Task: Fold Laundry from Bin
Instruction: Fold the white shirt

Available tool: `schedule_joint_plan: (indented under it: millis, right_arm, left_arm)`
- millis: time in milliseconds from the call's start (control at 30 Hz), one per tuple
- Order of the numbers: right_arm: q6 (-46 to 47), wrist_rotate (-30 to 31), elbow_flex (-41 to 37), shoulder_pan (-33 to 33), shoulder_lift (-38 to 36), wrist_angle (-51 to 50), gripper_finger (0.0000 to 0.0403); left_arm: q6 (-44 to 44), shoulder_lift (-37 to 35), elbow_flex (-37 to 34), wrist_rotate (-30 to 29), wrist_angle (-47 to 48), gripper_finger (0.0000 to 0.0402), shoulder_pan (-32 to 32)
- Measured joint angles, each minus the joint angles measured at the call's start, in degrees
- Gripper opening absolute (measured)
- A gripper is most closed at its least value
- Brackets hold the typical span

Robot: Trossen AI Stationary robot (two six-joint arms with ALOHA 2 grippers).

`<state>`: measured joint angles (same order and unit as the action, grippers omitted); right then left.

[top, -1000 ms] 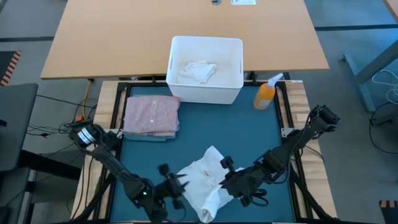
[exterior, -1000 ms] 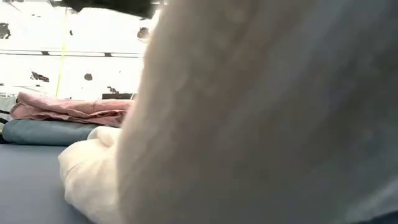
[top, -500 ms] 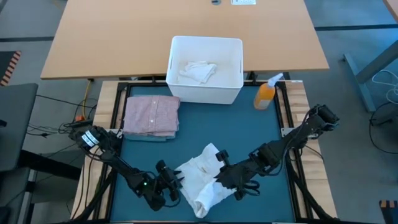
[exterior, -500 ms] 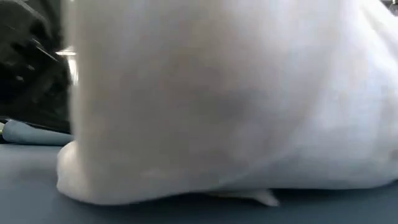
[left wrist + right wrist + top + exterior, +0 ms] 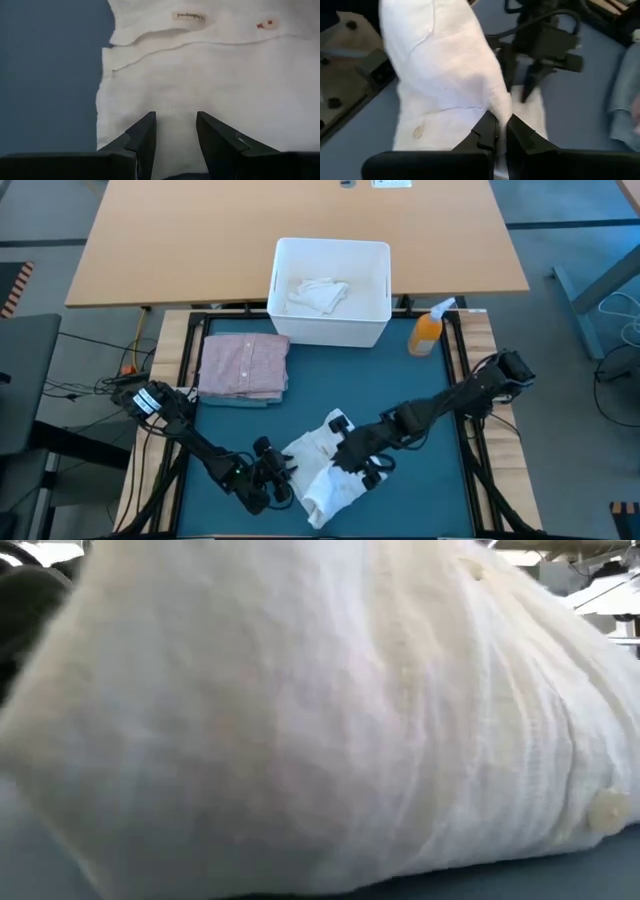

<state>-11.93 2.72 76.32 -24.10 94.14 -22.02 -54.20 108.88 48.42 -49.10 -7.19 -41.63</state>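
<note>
A white buttoned garment (image 5: 322, 483) lies crumpled on the teal mat (image 5: 420, 395) near the front edge. It fills the low view (image 5: 300, 720), where a button (image 5: 605, 810) shows. My right gripper (image 5: 346, 458) is at its right side, shut on a raised part of it (image 5: 440, 65). My left gripper (image 5: 280, 474) is low at its left side. Its fingers stand open (image 5: 175, 131) over a flat part of the cloth (image 5: 200, 75). The white bin (image 5: 282, 300) at the far edge holds another white cloth (image 5: 318, 293). My left gripper's open fingertips (image 5: 148, 131) are down at the flat cloth near its left edge; whether they touch it, I cannot tell. My right gripper pinches a raised fold of the garment (image 5: 496, 106) between its two fingers, slanting down from the table's right. That part is lifted and slack; the rest lies on the mat.
A folded pink shirt (image 5: 245, 363) lies on folded blue jeans (image 5: 240, 400) at the mat's far left. An orange spray bottle (image 5: 427, 332) stands to the right of the bin. A tan table (image 5: 180, 240) lies behind the bin.
My right gripper has gone toward the table's left and a little toward the far edge, drawing the garment's right part over with it. My left gripper has come down onto the garment's left side and rolled, then kept still. The garment's outline has grown narrower.
</note>
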Motion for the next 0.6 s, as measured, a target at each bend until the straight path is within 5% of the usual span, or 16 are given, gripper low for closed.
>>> schedule_joint_plan:
  millis: [600]
  right_arm:
    - [-10.7, -8.1, 0.0, 13.3, 12.2, 11.0, 0.0036]
  left_arm:
    - [0.1, 0.0, 0.0, 1.9, 1.8, 0.0130, 0.7]
